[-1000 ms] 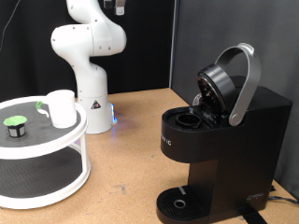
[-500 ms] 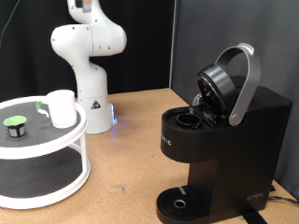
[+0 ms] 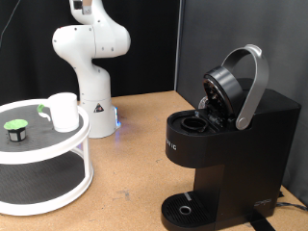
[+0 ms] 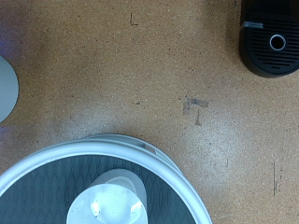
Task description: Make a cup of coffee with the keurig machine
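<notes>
The white cup (image 3: 63, 111) stands on the top tier of a white round stand (image 3: 58, 159) at the exterior view's left; its greenish handle points left. The wrist view looks straight down on the cup (image 4: 114, 201) from high above. The black keurig machine (image 3: 226, 144) stands at the exterior view's right with its brew head and silver handle (image 3: 252, 87) raised open; its drip base shows in the wrist view (image 4: 271, 39). A small black pod with a green top (image 3: 14, 127) sits left of the cup. The gripper's fingertips just show at the top edge of the exterior view.
The white arm's base (image 3: 91, 67) stands at the back between the stand and the machine, and a grey round edge (image 4: 6, 89) shows in the wrist view. Bare brown tabletop (image 3: 135, 164) lies between stand and machine. A dark wall is behind.
The arm's upper part has shifted at the top of the exterior view; the dark wrist part seen a second ago has moved left. Cup, pod and machine have not moved.
</notes>
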